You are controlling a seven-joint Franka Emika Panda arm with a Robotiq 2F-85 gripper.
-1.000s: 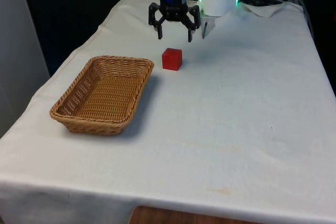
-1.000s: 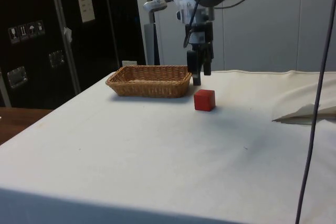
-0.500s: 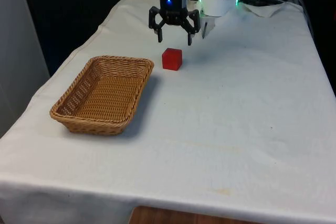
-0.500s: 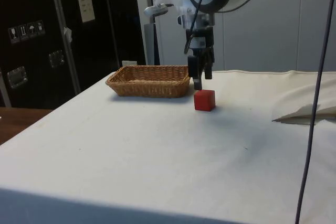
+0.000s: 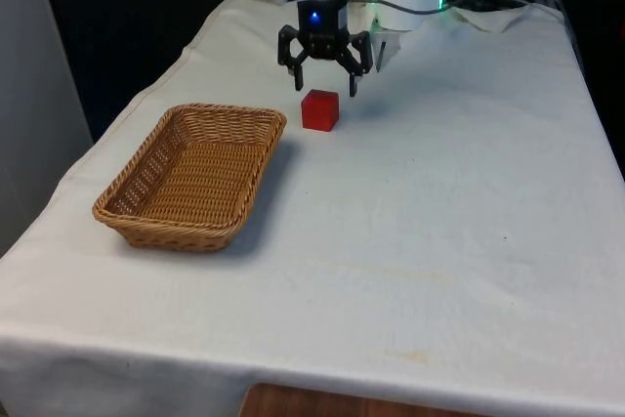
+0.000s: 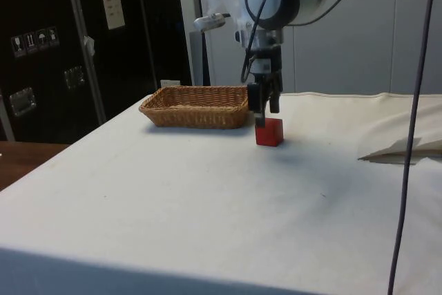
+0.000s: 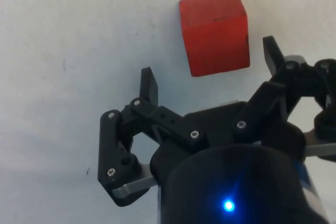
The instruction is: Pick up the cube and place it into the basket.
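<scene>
Woven wicker basket (image 5: pixel 191 174), matt red cube (image 5: pixel 319 109), white cloth (image 5: pixel 459 192)

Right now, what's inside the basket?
Nothing shows inside the basket: the front view looks down onto its bare woven floor. The red cube sits outside on the white cloth, below the open gripper. In the side view the basket's wall hides its inside.

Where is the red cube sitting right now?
In the front view, the red cube sits on the white cloth, just right of the wicker basket's far corner, beneath the open gripper.

Red cube (image 5: pixel 319 109) sits just beside the empty wicker basket (image 5: pixel 191 176).
</scene>
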